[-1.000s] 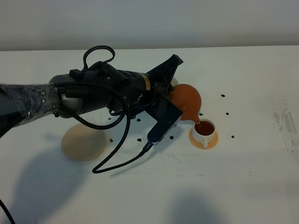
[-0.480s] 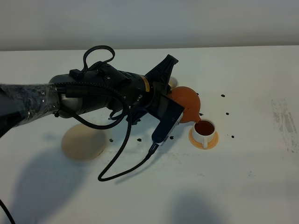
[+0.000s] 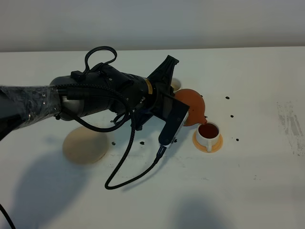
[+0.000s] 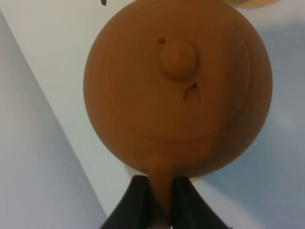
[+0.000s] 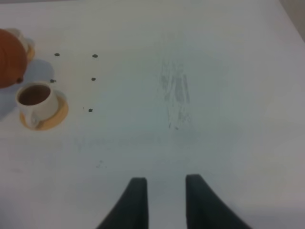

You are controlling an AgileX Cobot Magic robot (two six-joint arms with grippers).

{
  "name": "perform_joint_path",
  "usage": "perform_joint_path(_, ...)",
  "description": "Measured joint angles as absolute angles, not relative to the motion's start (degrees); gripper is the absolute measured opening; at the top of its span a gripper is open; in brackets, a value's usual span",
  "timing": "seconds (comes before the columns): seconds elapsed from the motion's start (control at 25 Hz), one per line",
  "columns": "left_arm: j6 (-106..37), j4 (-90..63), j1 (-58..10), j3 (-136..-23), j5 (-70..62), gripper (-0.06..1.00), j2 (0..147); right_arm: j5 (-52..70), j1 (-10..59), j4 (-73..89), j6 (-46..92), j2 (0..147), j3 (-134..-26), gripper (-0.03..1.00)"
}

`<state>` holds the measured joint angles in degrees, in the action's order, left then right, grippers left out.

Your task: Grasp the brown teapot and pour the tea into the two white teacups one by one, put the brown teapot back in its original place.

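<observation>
My left gripper (image 4: 161, 206) is shut on the loop handle of the brown teapot (image 3: 192, 103), which hangs tilted with its spout just above a white teacup (image 3: 208, 130). That cup holds dark tea (image 3: 208, 129) and stands on an orange saucer (image 3: 207, 143). The left wrist view looks down on the teapot's (image 4: 177, 90) knobbed lid. The other white teacup (image 3: 175, 84) peeks out behind the arm. At the left lies the beige coaster (image 3: 86, 145), bare. My right gripper (image 5: 165, 198) hovers high over bare table, jaws apart and holding nothing; from there the filled teacup (image 5: 33, 99) and the teapot (image 5: 9, 57) lie far off.
The left arm's thick black body (image 3: 100, 98) and its looping cable (image 3: 133, 167) span the table's left half. Small dark specks (image 3: 231, 116) dot the white table (image 3: 257, 181) around the cups. A faint scuffed patch (image 5: 175, 93) marks the right side.
The left wrist has rolled, swinging its camera and cable toward the table's front. The teapot's spout has lifted a little from the filled cup. The right arm has not moved.
</observation>
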<state>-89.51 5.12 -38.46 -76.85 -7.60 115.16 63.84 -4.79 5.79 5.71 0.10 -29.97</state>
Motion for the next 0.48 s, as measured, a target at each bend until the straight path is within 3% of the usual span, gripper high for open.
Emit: perform_joint_path(0.48, -79.49, 0.89, -38.46, -76.85, -16.96, 0.09, 111.82, 63.84, -4.79, 5.79, 5.73, 0.1, -29.97, 0.22)
